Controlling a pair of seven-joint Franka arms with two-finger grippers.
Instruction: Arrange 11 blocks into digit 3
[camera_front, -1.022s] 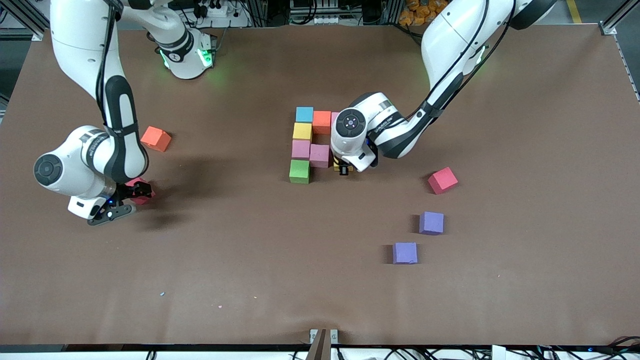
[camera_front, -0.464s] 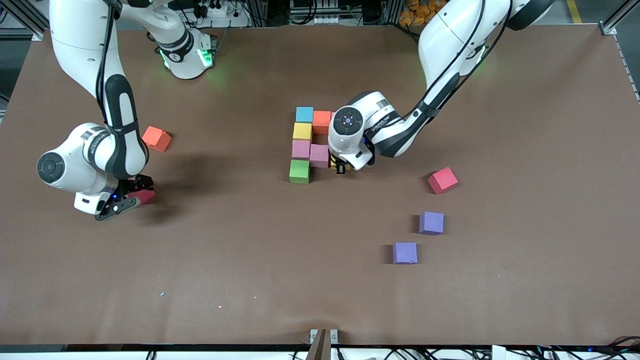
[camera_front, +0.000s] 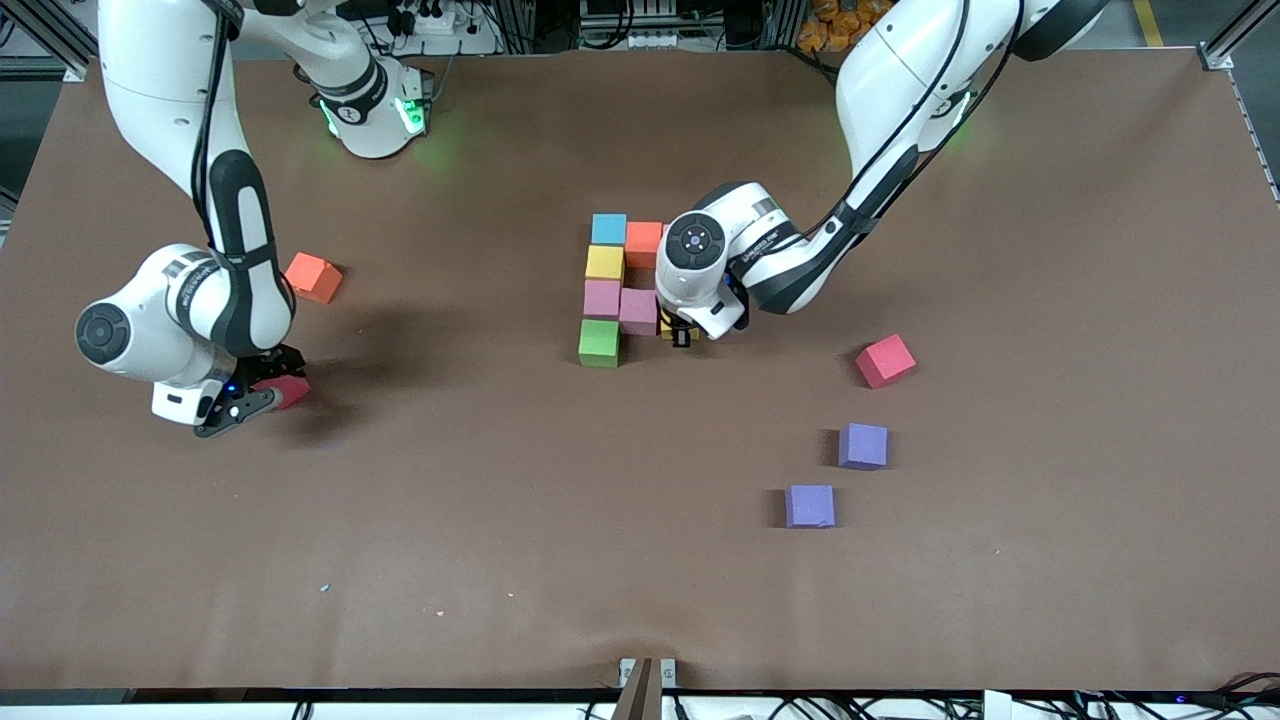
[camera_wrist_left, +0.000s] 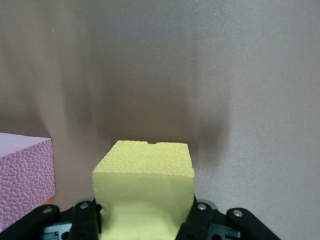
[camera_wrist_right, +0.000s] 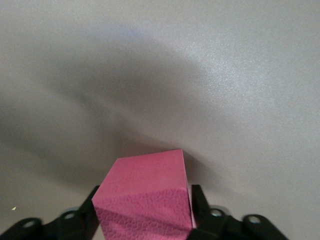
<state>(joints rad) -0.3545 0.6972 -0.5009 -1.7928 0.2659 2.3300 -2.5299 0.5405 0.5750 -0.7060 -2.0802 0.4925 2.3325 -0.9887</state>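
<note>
We hold a yellow block (camera_wrist_left: 145, 185) clamped in the left gripper (camera_front: 683, 335), just beside the pink block (camera_front: 638, 310) of the digit 3 (camera_front: 620, 290), while our right gripper (camera_front: 262, 390) jaws are closing on a red block (camera_wrist_right: 145, 202) low at the right arm's end of the bench (camera_front: 500, 560).

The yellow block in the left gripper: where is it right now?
The yellow block sits clamped in the left gripper, low beside the pink block in the middle row of the digit 3.

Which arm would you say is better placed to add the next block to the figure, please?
Left, probably: its end effector grips a yellow block beside the figure's pink block; the right end effector is just closing on a red one.
</note>
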